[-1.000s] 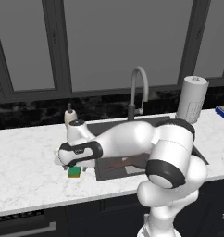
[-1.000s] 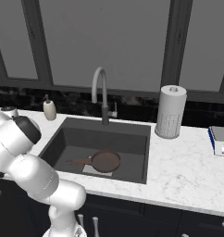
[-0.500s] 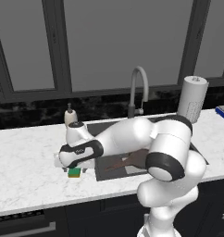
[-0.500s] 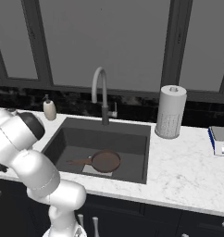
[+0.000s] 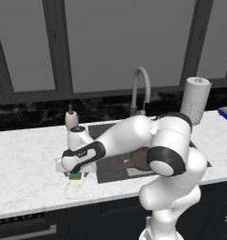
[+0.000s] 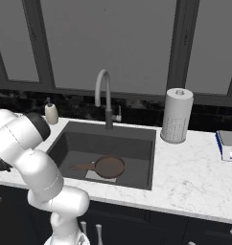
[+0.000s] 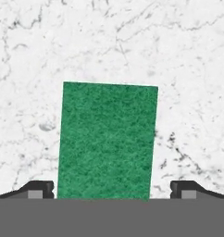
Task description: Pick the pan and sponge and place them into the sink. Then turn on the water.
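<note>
The green sponge (image 7: 107, 141) lies flat on the white marble counter, just left of the sink (image 5: 102, 129). My gripper (image 7: 113, 190) hangs right over it, open, with one dark fingertip (image 7: 40, 189) on each side of the sponge and nothing gripped. From the left base view, the hand (image 5: 74, 171) covers most of the sponge (image 5: 76, 177), leaving its green and yellow edge showing beneath. The dark-brown pan (image 6: 108, 166) rests on the sink's bottom (image 6: 137, 158), handle pointing left. The pan (image 5: 139, 159) is partly hidden behind my arm.
A curved grey faucet (image 6: 104, 95) stands behind the sink. A soap dispenser (image 6: 51, 112) sits at the back left and a paper towel roll (image 6: 177, 115) at the back right. A blue-edged book (image 6: 228, 146) lies far right.
The hand has sunk a little lower over the sponge, and the arm's elbow has risen a little. The jaws stay wide. Pan and sponge have not moved.
</note>
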